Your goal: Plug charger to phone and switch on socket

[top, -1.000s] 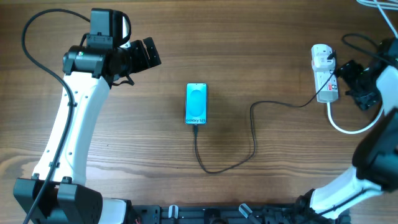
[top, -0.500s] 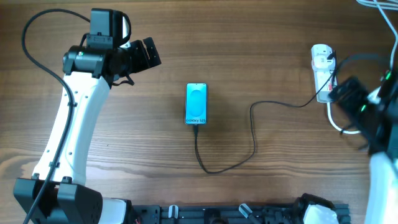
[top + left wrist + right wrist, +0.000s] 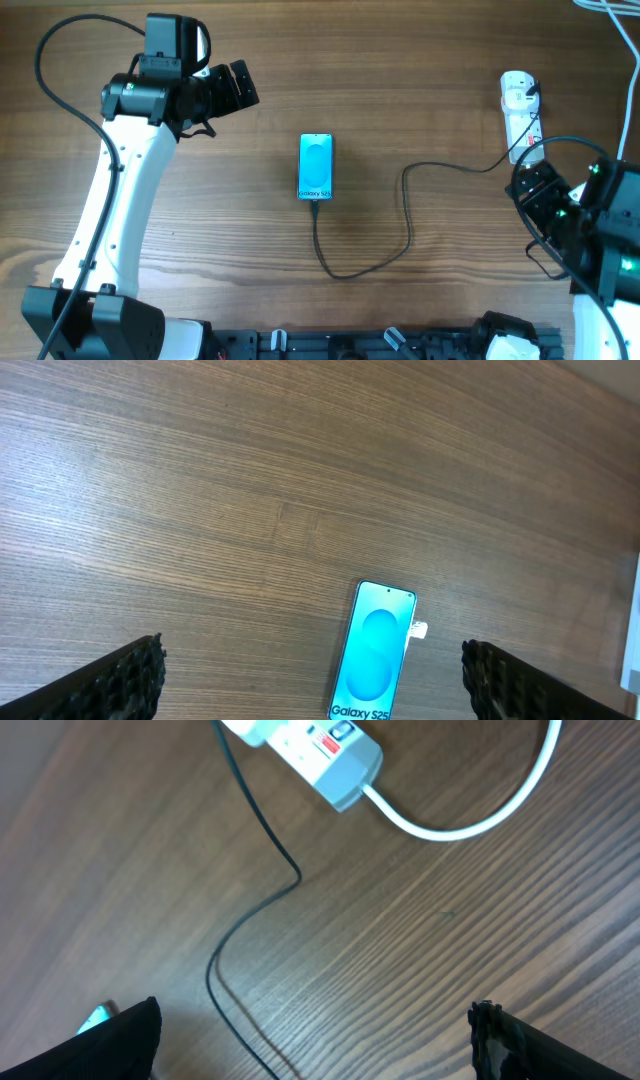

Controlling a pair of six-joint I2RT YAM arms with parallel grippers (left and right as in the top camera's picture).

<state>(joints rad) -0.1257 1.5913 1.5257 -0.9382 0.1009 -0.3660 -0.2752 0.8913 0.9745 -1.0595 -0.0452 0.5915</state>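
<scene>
The phone (image 3: 316,167) is lying lit at mid-table, the charger (image 3: 408,215) seemingly seated in its lower edge; the right gripper (image 3: 315,1035) is hovering wide open and empty near the socket (image 3: 521,118), probably for the switch; the left gripper (image 3: 235,88) is hanging open, empty, well apart, giving room.

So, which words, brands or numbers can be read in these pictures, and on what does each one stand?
"Galaxy S25": on the phone, at the lower edge of its lit screen.
White power strip: its red markings are too blurred to read.
Nothing else is readable.
</scene>
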